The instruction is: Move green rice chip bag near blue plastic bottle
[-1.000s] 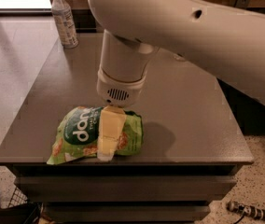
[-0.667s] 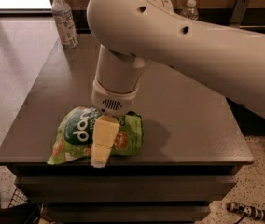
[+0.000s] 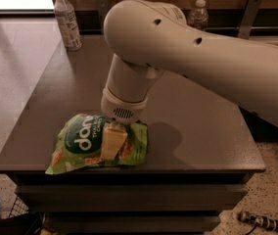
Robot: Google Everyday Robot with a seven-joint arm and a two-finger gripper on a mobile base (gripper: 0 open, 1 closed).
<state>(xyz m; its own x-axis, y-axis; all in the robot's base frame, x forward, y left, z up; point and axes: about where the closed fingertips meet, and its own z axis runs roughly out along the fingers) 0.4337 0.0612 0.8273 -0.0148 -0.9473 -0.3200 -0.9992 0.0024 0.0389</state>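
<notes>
The green rice chip bag (image 3: 82, 141) lies flat near the front left edge of the dark table (image 3: 197, 131). My gripper (image 3: 111, 143) hangs from the big white arm and points down onto the right half of the bag, touching or just above it. The blue plastic bottle (image 3: 67, 21), with a white cap and a pale label, stands upright at the far left corner of the table, well away from the bag.
A clear bottle (image 3: 197, 13) stands at the back of the table, partly hidden behind my arm (image 3: 202, 53). A dark basket (image 3: 11, 219) sits on the floor at the front left. A small tool (image 3: 264, 223) lies on the floor at the front right.
The arm's upper link has swung slightly right and lower across the view. The gripper has stayed over the bag's right half. The bag has not moved.
</notes>
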